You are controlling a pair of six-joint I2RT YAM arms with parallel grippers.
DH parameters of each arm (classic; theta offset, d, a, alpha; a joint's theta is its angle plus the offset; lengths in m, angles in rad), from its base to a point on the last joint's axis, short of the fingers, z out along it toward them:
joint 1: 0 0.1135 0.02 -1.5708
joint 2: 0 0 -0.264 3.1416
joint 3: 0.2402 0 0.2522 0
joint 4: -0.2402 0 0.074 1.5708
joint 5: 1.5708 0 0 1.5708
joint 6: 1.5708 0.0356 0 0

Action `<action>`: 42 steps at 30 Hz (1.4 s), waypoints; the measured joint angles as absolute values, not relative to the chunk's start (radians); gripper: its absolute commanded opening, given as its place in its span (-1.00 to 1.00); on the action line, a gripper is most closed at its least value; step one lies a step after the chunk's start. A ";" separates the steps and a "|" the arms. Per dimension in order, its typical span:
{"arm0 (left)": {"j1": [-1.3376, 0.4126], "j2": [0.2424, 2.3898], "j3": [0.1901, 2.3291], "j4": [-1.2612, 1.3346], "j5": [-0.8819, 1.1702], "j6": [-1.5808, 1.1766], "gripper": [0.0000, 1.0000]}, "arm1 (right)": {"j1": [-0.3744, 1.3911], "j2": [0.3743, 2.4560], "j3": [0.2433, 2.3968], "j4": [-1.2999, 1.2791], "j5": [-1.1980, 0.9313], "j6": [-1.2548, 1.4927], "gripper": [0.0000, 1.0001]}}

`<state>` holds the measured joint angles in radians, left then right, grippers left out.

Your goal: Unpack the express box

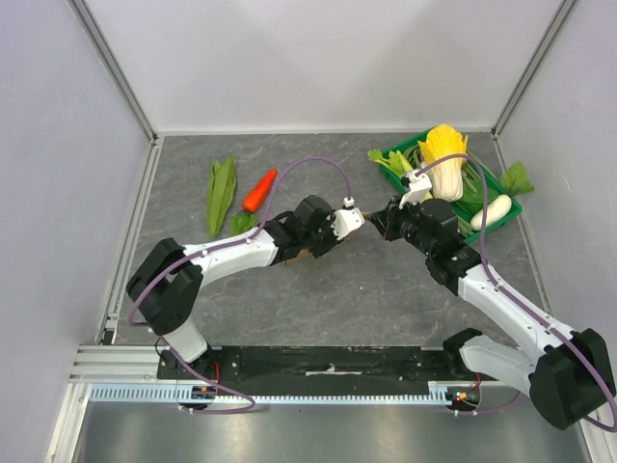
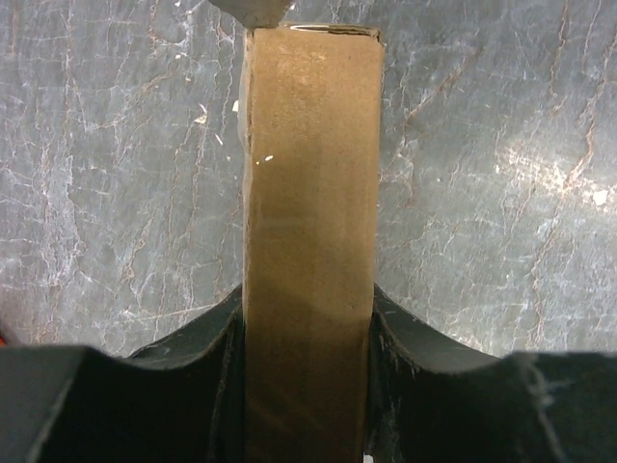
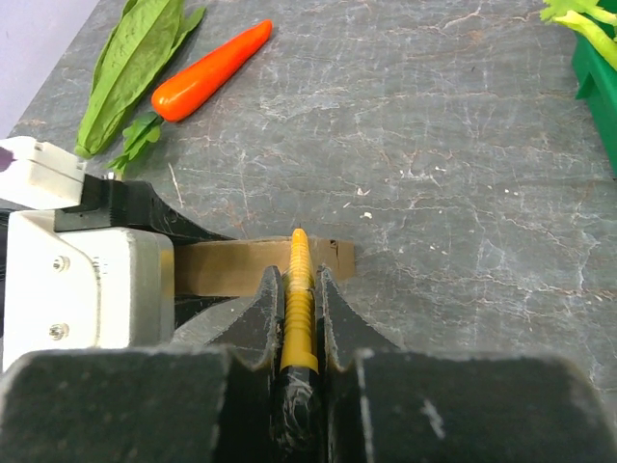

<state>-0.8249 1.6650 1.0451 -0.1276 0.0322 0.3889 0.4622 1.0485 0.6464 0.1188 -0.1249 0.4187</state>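
The left fingers (image 2: 416,340) clamped the express box (image 2: 308,193) on edge; the right fingers (image 3: 253,320) pinched a yellow ridged tool (image 3: 299,287) at the box's end.

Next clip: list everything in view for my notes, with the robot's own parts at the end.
express box: 1, brown cardboard, mid-table, held on edge in the left gripper
ribbed strip: 1, yellow, clamped in the right gripper, tip at the box's end; cannot tell what it is
carrot: 1, orange, far left of table
leaf: 1, green, beside the carrot
crate: 1, green, far right
cabbage: 1, yellow-white, in the crate
radish: 1, white, at the crate's near end
leafy greens: several, green, at the crate's edges
table: 1, grey stone
left gripper: 1, black and white, shut on the box
right gripper: 1, black, shut on the strip
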 measured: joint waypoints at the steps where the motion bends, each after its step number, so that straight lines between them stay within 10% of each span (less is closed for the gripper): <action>1: -0.828 1.674 1.058 -0.138 0.027 0.384 -0.32 | 0.461 1.048 0.654 0.107 -0.122 0.418 -1.00; 42: -0.762 1.785 1.235 -0.298 0.171 0.302 -0.53 | 0.459 1.008 0.616 0.116 -0.064 0.408 -1.00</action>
<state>-0.7616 1.7847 1.2354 -0.2981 0.1707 0.3023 0.4591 1.0080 0.6163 0.1158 -0.0639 0.4080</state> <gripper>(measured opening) 0.445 0.131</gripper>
